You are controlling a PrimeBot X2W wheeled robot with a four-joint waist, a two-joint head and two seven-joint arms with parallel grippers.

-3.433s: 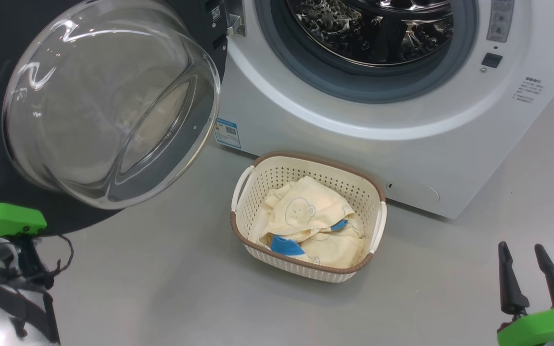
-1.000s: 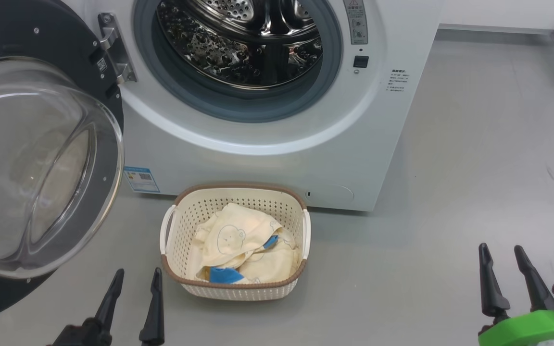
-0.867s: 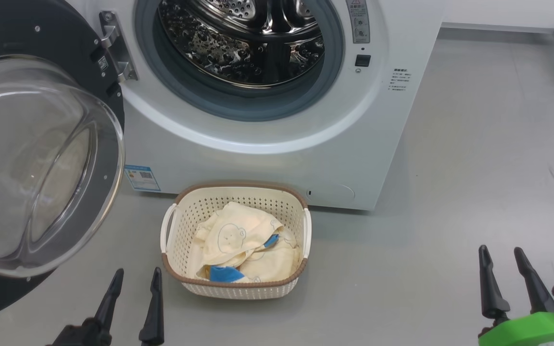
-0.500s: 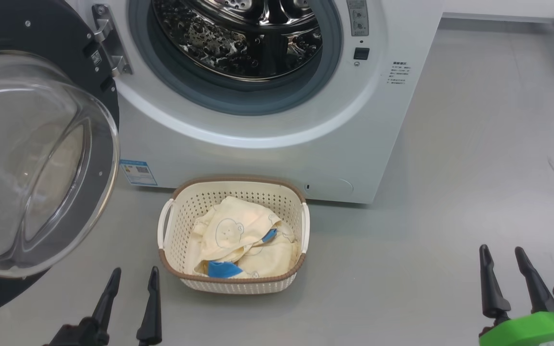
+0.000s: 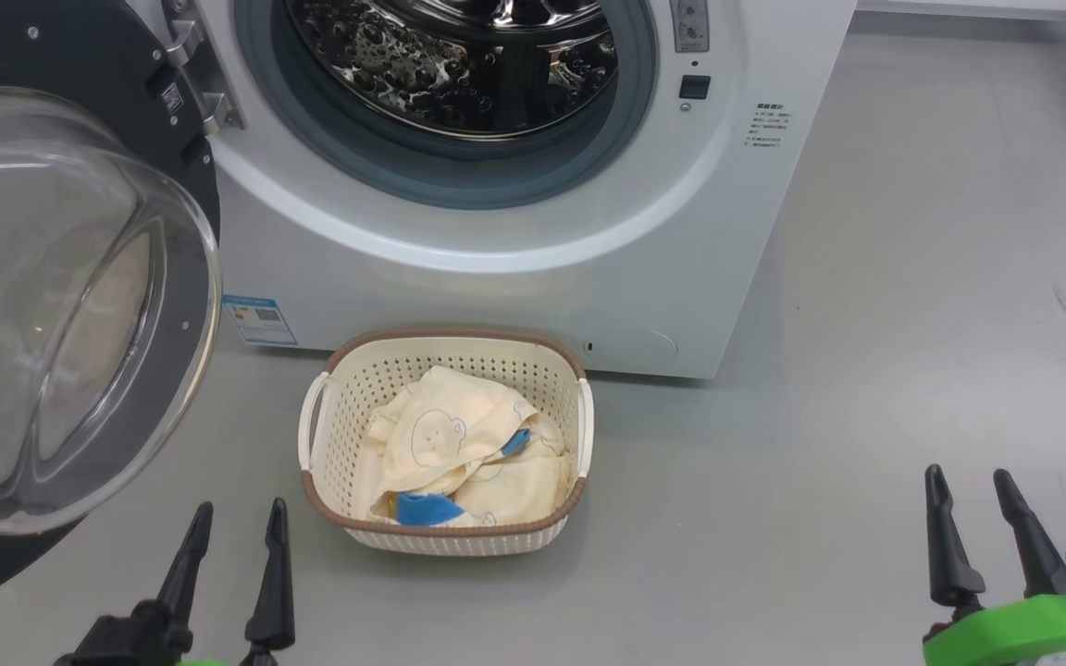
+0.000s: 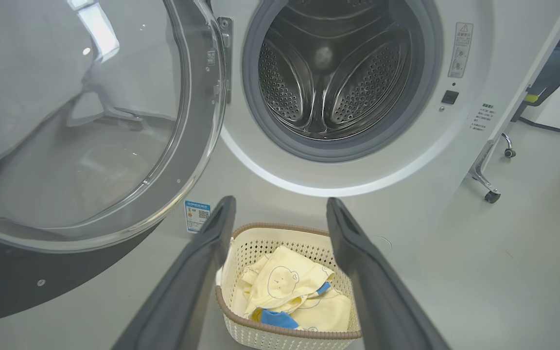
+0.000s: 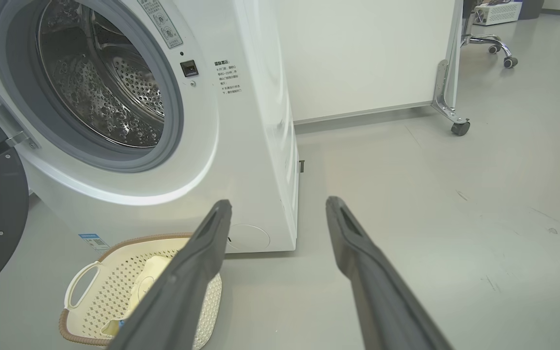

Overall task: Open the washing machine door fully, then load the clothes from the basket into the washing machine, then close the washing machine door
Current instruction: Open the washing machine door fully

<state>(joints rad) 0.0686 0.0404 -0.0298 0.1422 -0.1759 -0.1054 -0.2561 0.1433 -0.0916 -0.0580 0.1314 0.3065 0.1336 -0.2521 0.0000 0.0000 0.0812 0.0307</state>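
The white washing machine (image 5: 514, 287) stands with its steel drum (image 5: 459, 55) exposed. Its black door (image 5: 61, 305) with the clear glass bowl hangs swung out at the left. On the floor before the machine sits the cream basket (image 5: 445, 541), holding pale yellow clothes (image 5: 445, 444) with blue trim. My left gripper (image 5: 240, 513) is open at the lower left, beside the basket's near left corner and apart from it. My right gripper (image 5: 970, 476) is open at the lower right, well clear of the basket. In the left wrist view the basket (image 6: 241, 316) and clothes (image 6: 289, 291) lie between the open fingers.
Grey floor spreads to the right of the machine (image 7: 255, 146). A white panel on a castor frame (image 7: 447, 97) stands behind it, and a wheeled chair base (image 7: 496, 48) farther back. A person's leg (image 6: 554, 68) shows at the far right of the left wrist view.
The head camera has tilted, so the machine and basket sit farther left in the picture. The left gripper has opened and the right stays open, both in the lower corners; the door and clothes have not moved.
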